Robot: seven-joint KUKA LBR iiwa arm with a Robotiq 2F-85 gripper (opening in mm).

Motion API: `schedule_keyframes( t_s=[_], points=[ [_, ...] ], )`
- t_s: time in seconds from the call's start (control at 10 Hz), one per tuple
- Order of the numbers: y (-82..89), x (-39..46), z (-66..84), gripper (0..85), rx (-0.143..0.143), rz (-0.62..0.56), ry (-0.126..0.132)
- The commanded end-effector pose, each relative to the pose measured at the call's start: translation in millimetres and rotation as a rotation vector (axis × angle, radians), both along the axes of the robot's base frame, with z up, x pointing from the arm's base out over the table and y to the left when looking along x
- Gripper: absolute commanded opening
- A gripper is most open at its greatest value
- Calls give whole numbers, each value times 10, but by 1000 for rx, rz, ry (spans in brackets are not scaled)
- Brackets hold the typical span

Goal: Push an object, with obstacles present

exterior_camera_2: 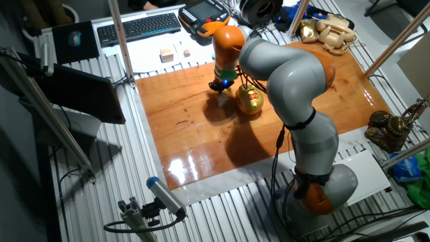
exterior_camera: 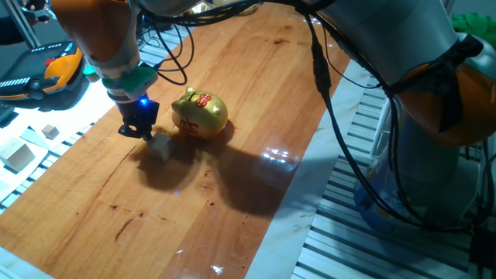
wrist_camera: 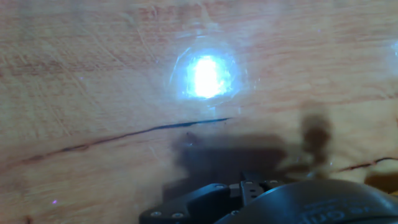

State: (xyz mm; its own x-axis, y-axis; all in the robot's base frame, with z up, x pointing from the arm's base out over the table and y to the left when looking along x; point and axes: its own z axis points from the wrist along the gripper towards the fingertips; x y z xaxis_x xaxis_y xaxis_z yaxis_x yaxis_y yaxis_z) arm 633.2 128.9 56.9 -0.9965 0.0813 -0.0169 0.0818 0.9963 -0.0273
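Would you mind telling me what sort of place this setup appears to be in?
Most likely a robotics lab: an aluminium-slat workbench carrying a wooden board, a keyboard, and a teach pendant alongside.

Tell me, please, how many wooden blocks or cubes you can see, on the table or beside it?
3. A small cube lies on the table just beside the claw, near the piggy bank. A larger block and a tiny cube sit off the table's edge. Others may be hidden.
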Motion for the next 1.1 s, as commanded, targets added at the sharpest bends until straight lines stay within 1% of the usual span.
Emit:
schedule_keyframes(
  t_s=[0.0, 0.3, 0.7, 1.0],
  points=[
    [2, -20, -2, 0, -2, -5, 2],
    [2, -84, 7, 0, 0, -30, 12],
    [28, -144, 10, 0, -13, -10, 6],
    [61, -203, -10, 0, -11, -2, 3]
  ],
)
